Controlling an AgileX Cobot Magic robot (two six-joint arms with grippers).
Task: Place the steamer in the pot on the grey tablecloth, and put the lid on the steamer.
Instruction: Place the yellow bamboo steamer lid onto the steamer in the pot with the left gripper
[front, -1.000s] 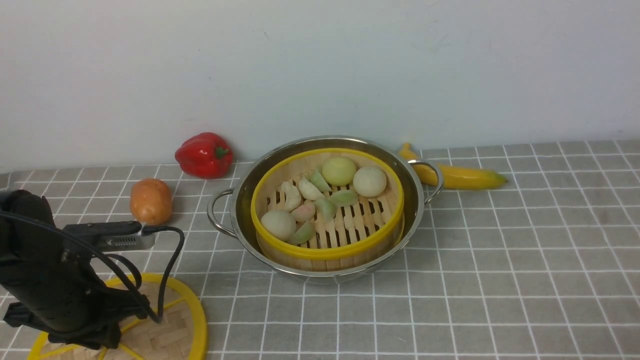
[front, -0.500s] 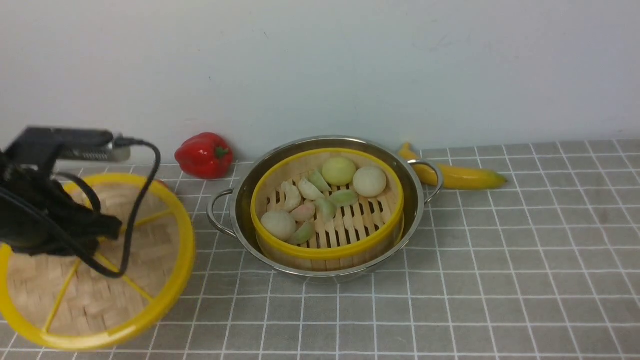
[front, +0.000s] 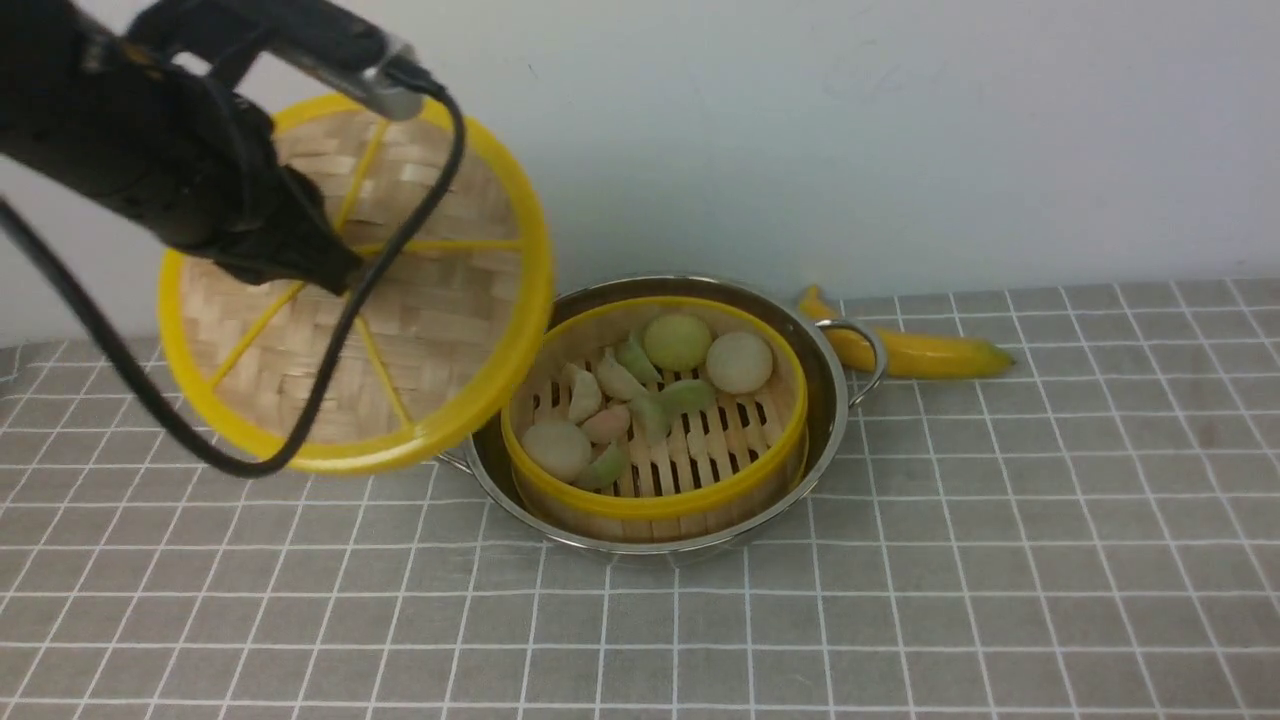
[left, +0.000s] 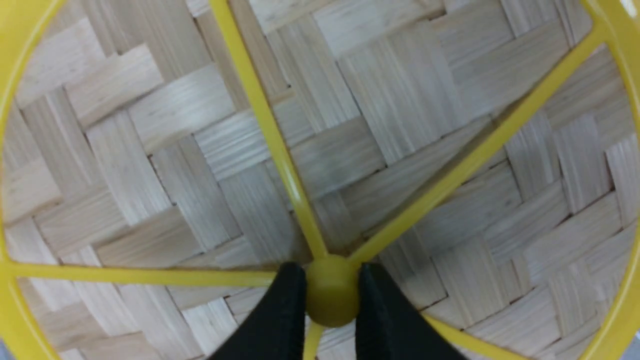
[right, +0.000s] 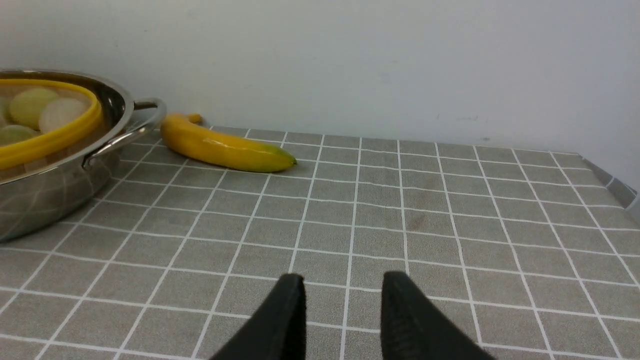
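The steamer (front: 720, 440), a bamboo basket with a yellow rim and pale buns and dumplings, sits inside the shiny pot (front: 832, 400) on the grey tablecloth (front: 1000, 560). The woven lid (front: 430, 320) hangs tilted in the air, left of the pot and overlapping its left rim. My left gripper (front: 335, 268) is shut on it. In the left wrist view the black fingers (left: 285, 310) pinch the yellow centre knob (left: 331, 292) of the lid (left: 380, 125). My right gripper (right: 344, 282) is open over bare cloth, to the right of the pot (right: 45, 195).
A yellow banana (front: 920, 352) lies by the wall, just behind the pot's right handle (front: 868, 345). The left arm's black cable (front: 300, 445) loops down in front of the lid. A pale wall closes the far side of the cloth.
The left arm has lifted the lid from the cloth at the front left and carried it up and right to the pot's left rim. It now hides the pepper and potato.
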